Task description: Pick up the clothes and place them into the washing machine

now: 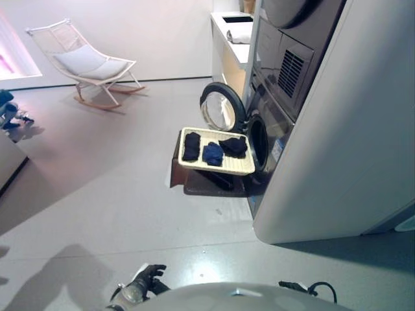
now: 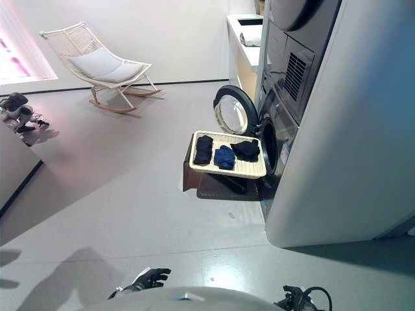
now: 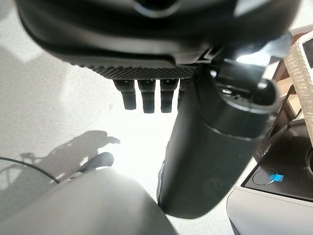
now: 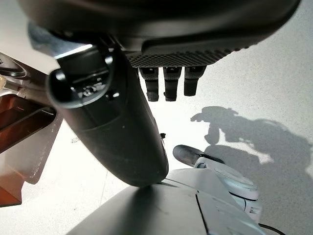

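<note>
Three folded dark garments lie in a cream woven tray [image 1: 214,168]: a black one [image 1: 191,146] on the left, a blue one [image 1: 213,153] in the middle, a black one [image 1: 233,146] on the right. The tray rests on a brown stand right in front of the washing machine's drum opening [image 1: 258,139], whose round door [image 1: 222,107] is swung open. My left hand [image 1: 146,278] hangs low at the view's bottom, far from the tray, fingers [image 3: 146,95] straight and empty. My right hand [image 2: 292,299] also hangs low with straight fingers [image 4: 168,85], holding nothing.
A dryer [image 1: 292,58] is stacked above the washer inside a tall white cabinet [image 1: 350,149]. A white counter [image 1: 233,32] runs behind it. A white rocking chair [image 1: 87,61] stands far left. Grey open floor [image 1: 117,194] lies between me and the tray.
</note>
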You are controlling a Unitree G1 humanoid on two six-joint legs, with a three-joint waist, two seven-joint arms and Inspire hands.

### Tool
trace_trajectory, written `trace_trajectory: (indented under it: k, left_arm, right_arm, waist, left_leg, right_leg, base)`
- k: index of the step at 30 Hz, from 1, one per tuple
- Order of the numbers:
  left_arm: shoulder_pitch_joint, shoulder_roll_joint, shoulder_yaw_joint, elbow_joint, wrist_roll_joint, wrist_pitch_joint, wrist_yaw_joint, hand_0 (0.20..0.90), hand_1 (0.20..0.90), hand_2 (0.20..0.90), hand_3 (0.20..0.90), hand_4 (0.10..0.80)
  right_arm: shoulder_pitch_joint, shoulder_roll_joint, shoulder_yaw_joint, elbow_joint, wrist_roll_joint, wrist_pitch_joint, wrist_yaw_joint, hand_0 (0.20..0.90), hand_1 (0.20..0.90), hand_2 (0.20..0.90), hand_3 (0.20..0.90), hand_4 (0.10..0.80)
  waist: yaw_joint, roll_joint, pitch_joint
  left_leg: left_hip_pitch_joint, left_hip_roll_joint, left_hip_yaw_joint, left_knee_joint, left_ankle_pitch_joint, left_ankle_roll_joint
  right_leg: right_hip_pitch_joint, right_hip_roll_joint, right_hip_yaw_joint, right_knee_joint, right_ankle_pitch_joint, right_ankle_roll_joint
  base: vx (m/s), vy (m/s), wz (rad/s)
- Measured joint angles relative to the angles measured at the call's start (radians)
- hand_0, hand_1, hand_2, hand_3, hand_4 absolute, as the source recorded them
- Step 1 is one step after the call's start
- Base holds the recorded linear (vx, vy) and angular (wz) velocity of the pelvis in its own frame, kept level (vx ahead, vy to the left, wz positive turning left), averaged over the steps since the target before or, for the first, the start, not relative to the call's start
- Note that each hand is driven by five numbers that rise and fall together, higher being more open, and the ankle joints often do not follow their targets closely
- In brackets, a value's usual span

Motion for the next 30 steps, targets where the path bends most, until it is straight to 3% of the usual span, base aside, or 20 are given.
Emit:
trace_trajectory:
  k: [30]
  left_arm:
    - [-0.002, -0.004, 0.06, 0.01, -0.019, 0.005, 0.001, 0.9, 0.9, 0.9, 0.9, 0.8]
  right_arm:
    - [-0.01, 0.0, 0.0, 0.0, 0.0, 0.0, 0.003, 0.9, 0.9, 0.9, 0.9, 0.8]
  waist:
    - [0.001, -0.007, 0.019]
  left_leg:
    - [-0.019, -0.002, -0.008, -0.001, -0.004, -0.005]
  right_leg:
    - [-0.015, -0.007, -0.013, 0.0, -0.001, 0.001]
  base:
    - [0.007, 0.009, 0.01]
